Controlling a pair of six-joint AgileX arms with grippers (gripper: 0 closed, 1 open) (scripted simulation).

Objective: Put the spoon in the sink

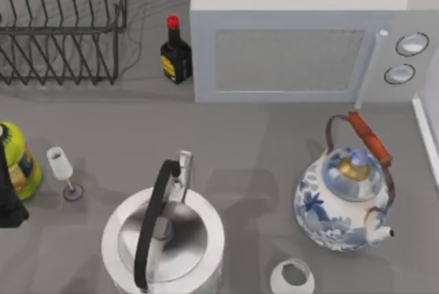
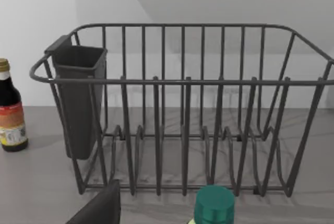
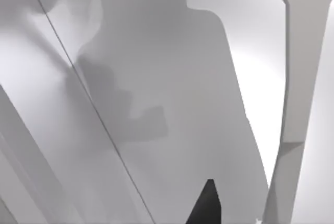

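Crowding the counter are a steel kettle [image 1: 163, 242], a blue-and-white porcelain teapot [image 1: 345, 200], a wine glass [image 1: 63, 170], a soy sauce bottle [image 1: 175, 53], a microwave [image 1: 309, 33] and a wire dish rack [image 1: 62, 27]. I can pick out no spoon or sink among them. My left arm [image 1: 8, 201] sits at the left edge, facing the rack, likely parked. Whether either pincer is spread or pressed together, I cannot tell.

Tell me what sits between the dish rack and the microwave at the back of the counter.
A dark sauce bottle with a red cap, seen in the top view, between the dish rack and the microwave.
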